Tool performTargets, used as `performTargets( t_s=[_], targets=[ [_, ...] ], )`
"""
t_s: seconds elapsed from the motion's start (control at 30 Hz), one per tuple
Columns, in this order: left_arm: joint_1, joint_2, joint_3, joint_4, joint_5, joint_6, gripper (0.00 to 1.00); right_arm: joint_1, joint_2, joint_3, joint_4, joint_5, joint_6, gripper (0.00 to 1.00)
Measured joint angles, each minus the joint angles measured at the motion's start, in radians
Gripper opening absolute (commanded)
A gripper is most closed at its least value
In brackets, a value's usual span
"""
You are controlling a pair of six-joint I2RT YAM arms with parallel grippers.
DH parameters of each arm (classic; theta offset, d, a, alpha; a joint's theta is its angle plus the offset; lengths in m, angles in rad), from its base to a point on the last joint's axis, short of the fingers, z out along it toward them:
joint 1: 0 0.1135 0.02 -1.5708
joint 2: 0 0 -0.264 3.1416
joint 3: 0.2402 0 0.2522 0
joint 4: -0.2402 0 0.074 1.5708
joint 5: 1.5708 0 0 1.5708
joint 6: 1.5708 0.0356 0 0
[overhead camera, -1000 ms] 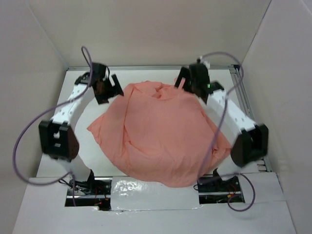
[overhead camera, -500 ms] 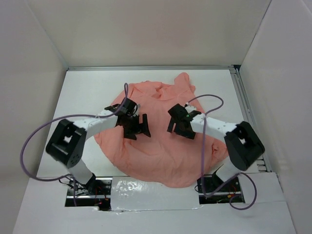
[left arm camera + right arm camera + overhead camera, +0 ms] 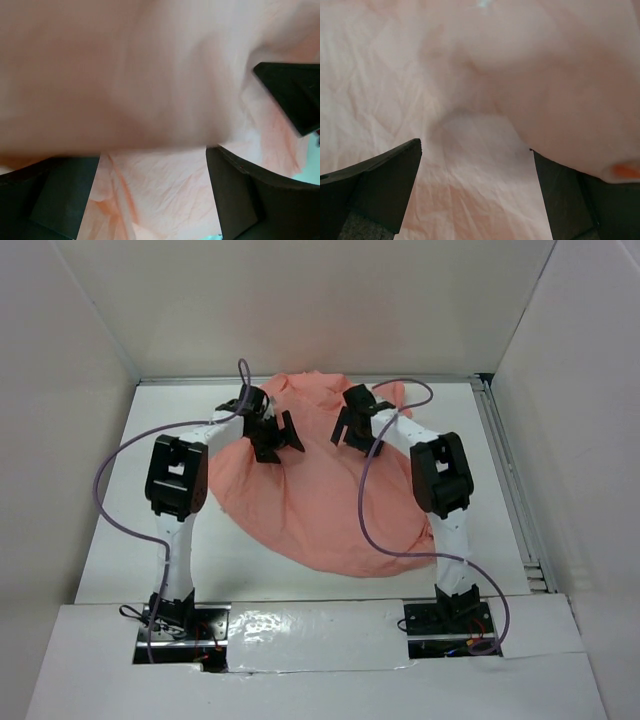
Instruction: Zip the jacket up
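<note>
The salmon-pink jacket (image 3: 320, 500) lies bunched and wrinkled in the middle of the white table, its far edge near the back wall. No zipper shows. My left gripper (image 3: 282, 436) is open over the jacket's far left part. My right gripper (image 3: 349, 426) is open over its far right part, close to the left one. In the left wrist view the gripper (image 3: 152, 200) has its jaws wide apart, with pink fabric (image 3: 160, 185) between them and a blurred fold near the lens. In the right wrist view the gripper (image 3: 475, 195) is also wide open over fabric (image 3: 470, 165).
The white table (image 3: 150, 540) is boxed in by cardboard walls at the back (image 3: 320, 310) and on both sides. A metal rail (image 3: 515, 500) runs along the right edge. Purple cables (image 3: 370, 520) loop from both arms, the right one over the jacket.
Both arms have swung from the jacket's middle out to its far part. The jacket has shifted toward the back wall and bunched tighter. Both grippers stay open.
</note>
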Motion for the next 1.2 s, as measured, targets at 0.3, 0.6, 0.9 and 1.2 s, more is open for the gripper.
performTargets(
  t_s=[0.3,0.6,0.9,1.2],
  targets=[
    [0.039,-0.018,0.081,-0.042,-0.005,0.047,0.99,-0.037,-0.083,0.032,0.035,-0.152,-0.17,1.0],
    [0.132,-0.541,-0.365,-0.026,-0.019,0.018,0.99,0.021,-0.824,-0.578,0.094,-0.122,-0.051,1.0],
    [0.482,-0.681,-0.597,-0.024,-0.018,0.011,0.99,-0.203,-1.146,-1.014,-0.137,0.002,0.204,0.95],
    [0.609,-0.409,-0.357,-0.016,-0.032,-0.011,0.99,-0.232,-0.936,-1.006,-0.124,0.016,0.201,0.76]
  ],
)
